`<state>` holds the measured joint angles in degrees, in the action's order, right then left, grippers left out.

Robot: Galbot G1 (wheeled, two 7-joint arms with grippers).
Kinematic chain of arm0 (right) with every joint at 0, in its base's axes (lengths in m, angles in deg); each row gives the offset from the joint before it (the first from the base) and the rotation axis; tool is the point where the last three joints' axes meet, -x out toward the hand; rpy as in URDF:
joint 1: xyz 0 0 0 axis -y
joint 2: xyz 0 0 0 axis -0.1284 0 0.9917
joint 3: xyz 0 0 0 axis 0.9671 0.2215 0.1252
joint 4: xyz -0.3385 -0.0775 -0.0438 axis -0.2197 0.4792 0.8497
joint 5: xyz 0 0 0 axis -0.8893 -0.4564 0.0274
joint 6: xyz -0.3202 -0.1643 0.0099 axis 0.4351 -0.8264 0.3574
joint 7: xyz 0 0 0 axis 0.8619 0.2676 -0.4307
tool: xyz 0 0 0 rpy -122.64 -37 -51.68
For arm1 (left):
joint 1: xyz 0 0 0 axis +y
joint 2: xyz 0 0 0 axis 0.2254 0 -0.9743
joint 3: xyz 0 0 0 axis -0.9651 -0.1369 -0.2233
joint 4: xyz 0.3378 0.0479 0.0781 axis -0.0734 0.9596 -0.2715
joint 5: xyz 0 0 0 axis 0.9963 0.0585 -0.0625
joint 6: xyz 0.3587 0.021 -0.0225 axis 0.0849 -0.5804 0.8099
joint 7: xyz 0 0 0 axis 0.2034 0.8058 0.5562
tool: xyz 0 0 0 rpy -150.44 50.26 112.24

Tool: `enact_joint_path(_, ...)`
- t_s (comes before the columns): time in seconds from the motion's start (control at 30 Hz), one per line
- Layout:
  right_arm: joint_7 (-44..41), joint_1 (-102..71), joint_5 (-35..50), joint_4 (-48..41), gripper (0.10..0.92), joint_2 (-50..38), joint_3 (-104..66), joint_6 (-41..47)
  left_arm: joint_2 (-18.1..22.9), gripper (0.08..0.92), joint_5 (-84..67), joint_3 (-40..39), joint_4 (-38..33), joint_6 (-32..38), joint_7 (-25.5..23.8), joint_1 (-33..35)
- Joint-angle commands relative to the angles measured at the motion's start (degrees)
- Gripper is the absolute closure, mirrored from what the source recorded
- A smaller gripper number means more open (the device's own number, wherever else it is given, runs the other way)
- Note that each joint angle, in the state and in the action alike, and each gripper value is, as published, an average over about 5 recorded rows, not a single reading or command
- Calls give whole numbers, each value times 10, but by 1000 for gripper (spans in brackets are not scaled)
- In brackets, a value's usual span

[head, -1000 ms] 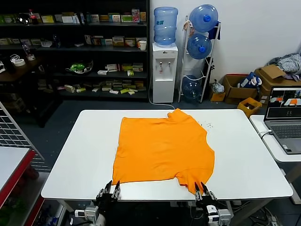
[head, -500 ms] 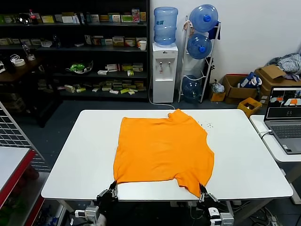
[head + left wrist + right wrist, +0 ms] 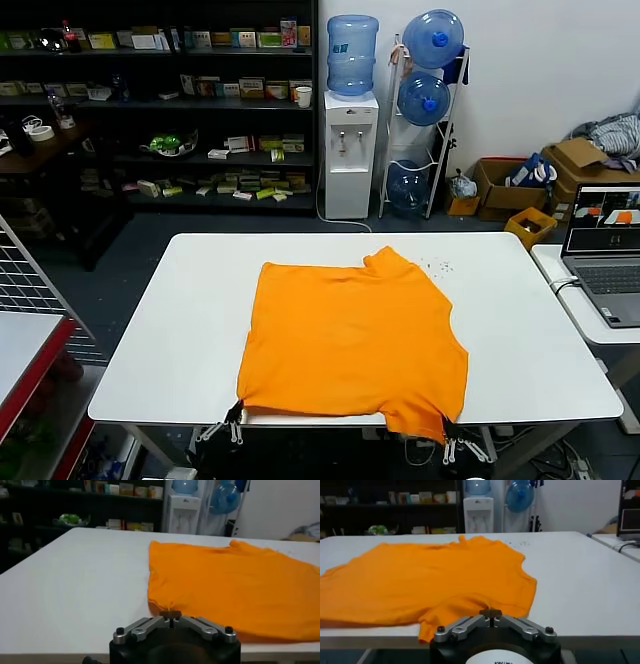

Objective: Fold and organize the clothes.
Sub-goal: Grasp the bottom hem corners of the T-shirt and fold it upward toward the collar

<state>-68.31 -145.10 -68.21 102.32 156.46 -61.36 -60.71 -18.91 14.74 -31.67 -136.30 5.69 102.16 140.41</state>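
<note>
A bright orange T-shirt (image 3: 350,335) lies flat on the white table (image 3: 170,330), plain side up, with no lettering showing. Its near hem reaches the table's front edge and the right corner hangs slightly over. My left gripper (image 3: 233,420) is at the front edge, shut on the shirt's near left corner (image 3: 170,611). My right gripper (image 3: 447,435) is shut on the near right corner (image 3: 485,605). In the left wrist view my left gripper (image 3: 171,616) pinches a bit of orange fabric. In the right wrist view my right gripper (image 3: 491,614) does the same.
A laptop (image 3: 605,250) stands on a side table at the right. A water dispenser (image 3: 350,130), bottle rack and dark shelves are behind the table. A greyish fabric heap (image 3: 612,130) lies on cardboard boxes at the far right. A red-edged table (image 3: 25,350) is at the left.
Both grippers have moved back and up past the table's front edge with the shirt's corners. The shirt has slid towards me, and its hem now reaches the edge.
</note>
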Motion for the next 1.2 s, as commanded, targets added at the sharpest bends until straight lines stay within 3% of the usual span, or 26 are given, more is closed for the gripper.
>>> enact_joint_path(0.03,8,27,12,24,901,-11,-5,-35,-21,908,-23,16,-36,29,-29,2)
enact_joint_path(0.33,44,178,103,-15,901,-59,0,37,-64,908,-78,6,48,39,-44,-163)
enact_joint_path(0.53,63,260,129,-68,901,-78,26,77,-58,908,-78,-39,100,37,-39,-236)
enact_joint_path(1.03,80,379,158,-169,901,-84,90,116,-22,908,-51,-74,181,16,-12,-297)
enact_joint_path(1.2,75,387,154,-180,845,-78,102,123,-18,908,-50,-73,187,-7,-7,-299)
